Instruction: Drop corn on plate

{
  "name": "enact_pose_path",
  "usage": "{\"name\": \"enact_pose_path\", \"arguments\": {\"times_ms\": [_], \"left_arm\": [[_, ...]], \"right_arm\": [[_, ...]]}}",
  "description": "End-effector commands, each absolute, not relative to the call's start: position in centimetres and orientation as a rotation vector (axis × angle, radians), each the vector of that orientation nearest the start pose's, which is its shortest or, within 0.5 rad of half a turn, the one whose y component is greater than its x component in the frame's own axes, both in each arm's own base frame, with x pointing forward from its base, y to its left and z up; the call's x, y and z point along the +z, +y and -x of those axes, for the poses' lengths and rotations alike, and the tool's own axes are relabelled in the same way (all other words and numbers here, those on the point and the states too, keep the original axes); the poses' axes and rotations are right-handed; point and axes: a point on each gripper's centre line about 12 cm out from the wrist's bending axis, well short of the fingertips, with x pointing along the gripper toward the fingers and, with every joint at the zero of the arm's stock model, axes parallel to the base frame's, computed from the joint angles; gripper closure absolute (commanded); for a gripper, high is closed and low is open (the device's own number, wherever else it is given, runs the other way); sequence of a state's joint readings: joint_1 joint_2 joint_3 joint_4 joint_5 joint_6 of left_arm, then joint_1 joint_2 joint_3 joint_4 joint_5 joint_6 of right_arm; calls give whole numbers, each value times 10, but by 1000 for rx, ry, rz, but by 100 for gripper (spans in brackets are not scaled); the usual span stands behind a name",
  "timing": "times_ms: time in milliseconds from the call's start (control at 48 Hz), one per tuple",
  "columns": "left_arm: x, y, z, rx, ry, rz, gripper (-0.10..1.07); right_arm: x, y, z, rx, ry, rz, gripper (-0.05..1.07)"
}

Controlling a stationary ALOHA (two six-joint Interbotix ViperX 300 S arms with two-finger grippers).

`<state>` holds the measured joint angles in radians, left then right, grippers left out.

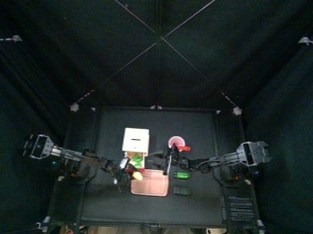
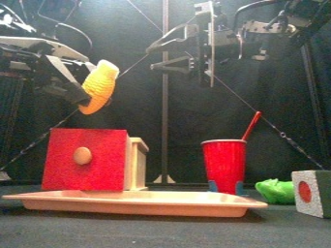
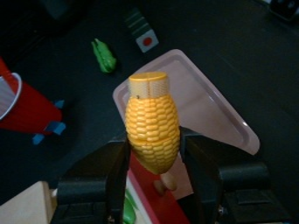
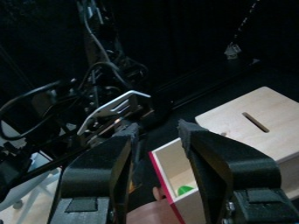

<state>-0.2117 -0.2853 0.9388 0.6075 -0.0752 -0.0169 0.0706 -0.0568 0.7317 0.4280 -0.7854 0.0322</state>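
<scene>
1. Counter (image 1: 104, 196): small black surface inside the curtained pen; it carries the plate and everything around it.
2. Plate (image 2: 77, 201): flat salmon-pink tray with a low rim. In the front view a red and wooden box (image 2: 91, 160) stands behind it.
3. Left tool (image 3: 158, 171): clamped on the corn (image 3: 153, 122), one jaw pressing on each side of the cob's lower half. The corn is held in the air above the plate's left part; the left wrist view shows bare plate beyond its tip.
4. Right tool (image 4: 162, 153): jaws apart and holding nothing, raised over the gap between the box and the cup.
5. Handling: the corn looks like a light, rigid toy with a ribbed kernel surface that should resist slipping. Its mid-body, where the jaws already press, appears the best hold. It will probably roll once released, so a low drop onto open plate seems safest.
6. View differences: only the front view shows the corn's height above the plate. Only the left wrist view shows the jaw contact.
</scene>
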Motion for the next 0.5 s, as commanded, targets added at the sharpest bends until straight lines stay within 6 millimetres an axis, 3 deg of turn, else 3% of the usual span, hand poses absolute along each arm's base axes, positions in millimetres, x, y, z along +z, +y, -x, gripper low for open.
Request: {"name": "enact_pose_path", "arguments": {"times_ms": [0,188,479], "left_arm": [[188,-78,-319,-419,508,-637,35],[163,-81,-341,-428,598,-645,33],[132,-80,-363,-413,740,-670,15]], "right_arm": [[266,-8,-388,-211,-150,-360,23],[266,-8,-387,-210,-149,-359,23],[261,-10,-385,-218,-136,-361,23]]}}
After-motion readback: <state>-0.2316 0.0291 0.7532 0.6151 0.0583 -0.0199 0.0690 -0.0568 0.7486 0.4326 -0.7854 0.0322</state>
